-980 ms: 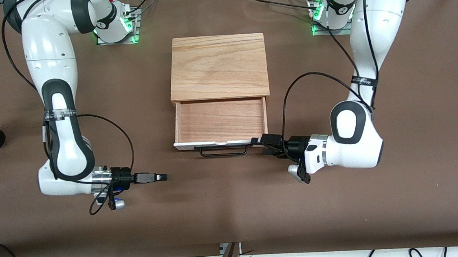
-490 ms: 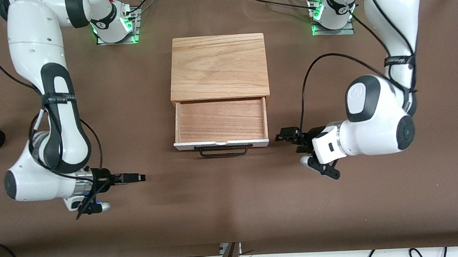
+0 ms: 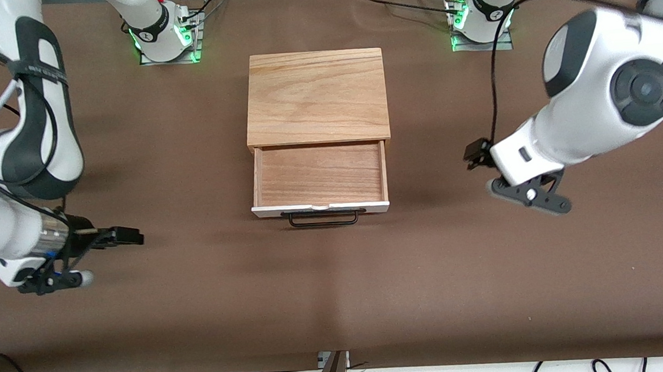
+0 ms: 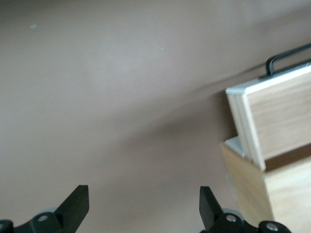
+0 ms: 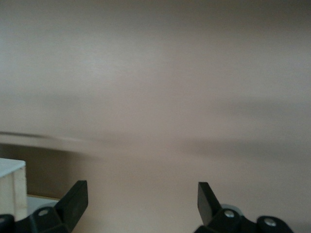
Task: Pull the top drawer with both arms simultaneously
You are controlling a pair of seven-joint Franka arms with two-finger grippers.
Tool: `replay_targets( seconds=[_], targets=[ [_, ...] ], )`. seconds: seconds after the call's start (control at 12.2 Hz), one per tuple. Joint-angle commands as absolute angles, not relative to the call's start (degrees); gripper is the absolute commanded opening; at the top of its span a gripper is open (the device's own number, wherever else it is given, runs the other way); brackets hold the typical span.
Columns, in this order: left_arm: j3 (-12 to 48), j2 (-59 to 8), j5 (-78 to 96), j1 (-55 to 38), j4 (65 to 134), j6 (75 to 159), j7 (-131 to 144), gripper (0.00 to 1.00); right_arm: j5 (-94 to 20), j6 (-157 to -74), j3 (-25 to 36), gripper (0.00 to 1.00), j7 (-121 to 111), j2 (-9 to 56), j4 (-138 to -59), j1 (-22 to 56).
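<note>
Top drawer point(image 3: 319, 175), standing pulled out: you are lifting left hand point(image 3: 476, 154) and right hand point(image 3: 128, 236), both open and empty, over the table point(image 3: 329, 304), so keep both clear of the handle point(image 3: 323, 218).

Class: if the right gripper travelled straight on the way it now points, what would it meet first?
The right gripper is open over bare table, but its height and exact line are unclear. Whether it would first meet the white front panel and black handle or the bare table can't be told.

The top drawer point(image 3: 319, 178) stands pulled out of the light-wood cabinet point(image 3: 316, 95), reddish wood inside showing, its black bar handle point(image 3: 322, 218) facing the front camera.
</note>
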State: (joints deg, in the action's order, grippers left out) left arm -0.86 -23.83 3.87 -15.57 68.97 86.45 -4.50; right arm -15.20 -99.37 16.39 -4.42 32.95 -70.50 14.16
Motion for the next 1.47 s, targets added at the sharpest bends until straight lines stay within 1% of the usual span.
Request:
replay_targets(
  seconds=[0.0, 0.08, 0.24, 0.33, 0.41, 0.49, 0.57, 0.73, 0.9, 0.98, 1.14, 1.39],
  targets=[
    [-2.1, -16.1, 1.7, -14.3, 77.0, 85.7, -3.5, 1.00, -9.9, -99.8, 15.9, 1.00, -4.0, 25.7, -75.5, 13.2],
    [-0.7, -14.4, 1.4, -10.5, 78.4, 85.8, -3.5, 1.00, -8.3, -99.9, 15.9, 1.00, -4.0, 22.9, -76.5, 12.3],
    [5.9, -11.4, -2.9, -3.6, 82.0, 86.9, 2.9, 1.00, -4.1, -98.9, 15.9, 1.00, -4.2, 17.9, -76.7, 12.0],
    [6.6, -7.9, -3.0, -2.1, 86.8, 91.1, 7.8, 1.00, -4.0, -98.4, 15.9, 1.00, -4.0, 15.3, -76.8, 11.2],
    [6.8, -1.0, -3.6, -2.4, 96.7, 97.1, 8.0, 1.00, -4.1, -96.3, 15.8, 1.00, -3.8, 14.4, -76.9, 10.2],
    [6.9, 3.2, -3.5, -2.4, 103.6, 101.9, 7.8, 1.00, -3.8, -94.8, 15.8, 1.00, -3.6, 13.1, -76.9, 9.9],
    [6.8, 3.9, -2.7, -1.9, 104.6, 101.8, 7.2, 1.00, -3.5, -93.1, 15.3, 1.00, -3.7, 12.1, -77.0, 9.8],
    [6.5, 4.0, -2.5, -1.9, 104.3, 101.6, 5.3, 1.00, -2.8, -90.8, 13.8, 1.00, -3.7, 10.8, -77.6, 9.4],
    [6.5, 4.0, -2.5, -1.9, 103.8, 100.6, 4.6, 1.00, 0.5, -91.6, 11.4, 1.00, -3.4, 8.6, -82.7, 9.3],
    [6.5, 4.0, -2.5, -2.0, 103.5, 99.9, 4.6, 1.00, 1.7, -92.1, 10.2, 1.00, -3.6, 8.4, -83.3, 8.4],
    [6.4, 3.7, -2.5, -1.8, 103.3, 99.8, 4.6, 1.00, 1.3, -92.2, 9.8, 1.00, -3.9, 8.3, -83.3, 6.9],
    [6.8, 1.8, -2.5, -1.8, 99.5, 96.6, 4.7, 1.00, 2.0, -90.8, 9.9, 1.00, -4.2, 10.5, -82.4, 7.0]
  ],
)
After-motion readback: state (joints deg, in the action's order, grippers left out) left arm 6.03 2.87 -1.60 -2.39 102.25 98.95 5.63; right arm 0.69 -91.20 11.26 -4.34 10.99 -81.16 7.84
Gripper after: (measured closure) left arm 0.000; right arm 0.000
